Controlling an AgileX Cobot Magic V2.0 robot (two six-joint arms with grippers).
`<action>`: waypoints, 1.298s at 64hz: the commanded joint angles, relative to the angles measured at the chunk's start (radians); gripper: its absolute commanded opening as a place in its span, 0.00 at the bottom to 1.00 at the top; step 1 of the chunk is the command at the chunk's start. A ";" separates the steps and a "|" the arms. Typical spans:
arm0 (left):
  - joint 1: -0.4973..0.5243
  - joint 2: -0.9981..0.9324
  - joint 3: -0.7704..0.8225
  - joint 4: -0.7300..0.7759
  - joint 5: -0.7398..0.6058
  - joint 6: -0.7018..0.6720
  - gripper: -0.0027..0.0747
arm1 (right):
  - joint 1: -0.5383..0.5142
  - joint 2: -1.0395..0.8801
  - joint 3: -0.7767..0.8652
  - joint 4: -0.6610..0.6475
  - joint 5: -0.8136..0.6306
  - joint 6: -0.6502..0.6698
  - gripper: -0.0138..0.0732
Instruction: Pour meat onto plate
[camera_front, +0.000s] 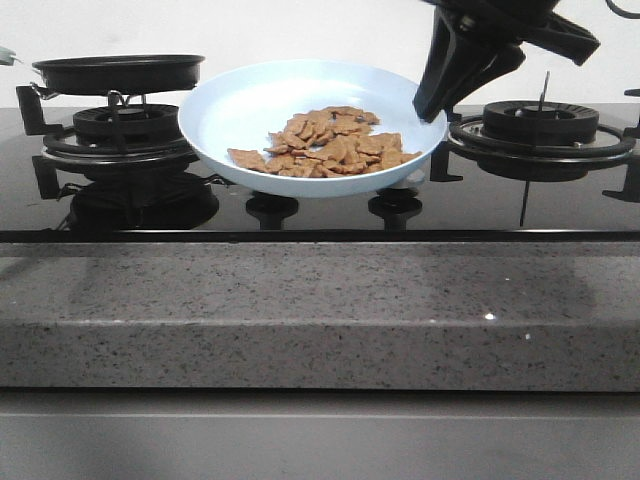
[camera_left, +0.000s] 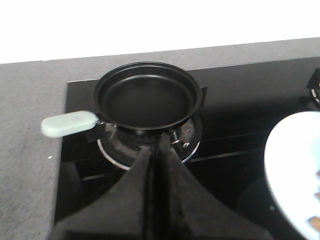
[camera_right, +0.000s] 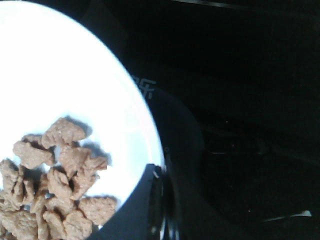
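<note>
The right gripper (camera_front: 432, 100) is clamping the plate (camera_front: 250, 105) by its rim, its fingertips half hidden behind that rim. The meat (camera_front: 325, 145) is lying heaped in the plate just beside those fingers. The left gripper (camera_left: 159, 150) is hovering closed and holding nothing, near the black pan (camera_left: 145, 95), whose pale handle (camera_left: 69, 123) is sticking out sideways.

The right gripper (camera_front: 432, 100) reaches down from the upper right of the front view, its black wrist housing angled and its fingers (camera_front: 445, 70) pointing down and to the left. The fingers look pressed together, their tips meeting the right rim of the plate (camera_front: 240, 105). In the left wrist view, the left gripper (camera_left: 159, 150) has its two black fingers (camera_left: 145, 175) closed against each other, holding nothing, raised above the hob's left side.
</note>
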 joint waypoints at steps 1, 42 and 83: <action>-0.017 -0.065 0.034 0.112 -0.103 -0.107 0.01 | -0.001 -0.036 -0.028 0.010 -0.041 -0.009 0.09; -0.017 -0.278 0.235 0.162 -0.155 -0.141 0.01 | -0.001 -0.036 -0.028 0.010 -0.041 -0.009 0.09; -0.017 -0.278 0.235 0.162 -0.162 -0.141 0.01 | -0.009 -0.033 -0.075 0.013 -0.002 0.001 0.09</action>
